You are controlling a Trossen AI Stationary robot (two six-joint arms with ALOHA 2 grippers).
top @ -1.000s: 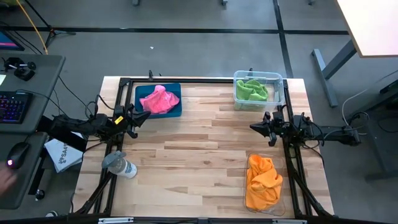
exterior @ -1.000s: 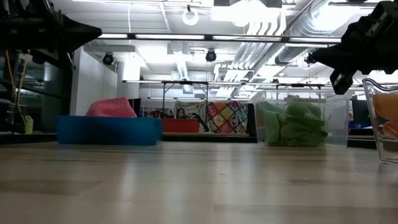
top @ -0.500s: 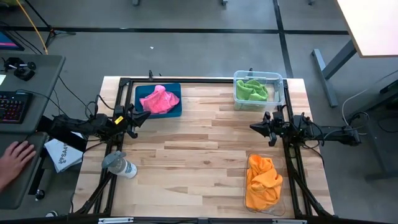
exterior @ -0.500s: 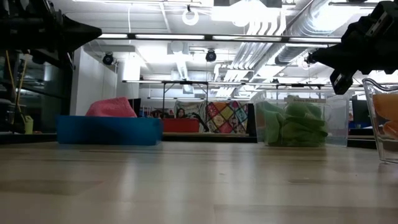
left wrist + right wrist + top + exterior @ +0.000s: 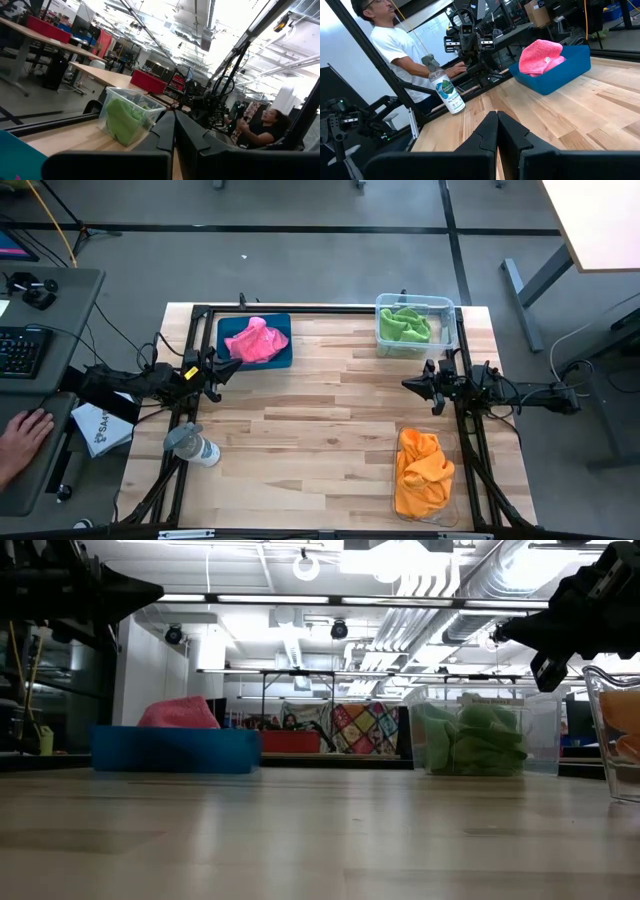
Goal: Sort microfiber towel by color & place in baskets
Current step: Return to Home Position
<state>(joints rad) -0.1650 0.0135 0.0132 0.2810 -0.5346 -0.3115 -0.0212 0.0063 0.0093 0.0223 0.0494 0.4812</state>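
Observation:
A pink towel lies bunched in the teal tray at the far left. Green towels fill a clear bin at the far right. An orange towel sits heaped in a clear bin at the near right. My left gripper is shut at the table's left edge, near the tray, holding nothing. My right gripper is shut at the right edge, between the two clear bins, holding nothing. Both hover above the table.
A clear bottle with a grey cap lies on the table near the left edge. A person's hand rests on the desk left of the table. A person is in view behind the left arm. Bare wood lies across the table's middle.
Both arms have kept still. The person's hand at the desk left of the table has moved up onto the mouse.

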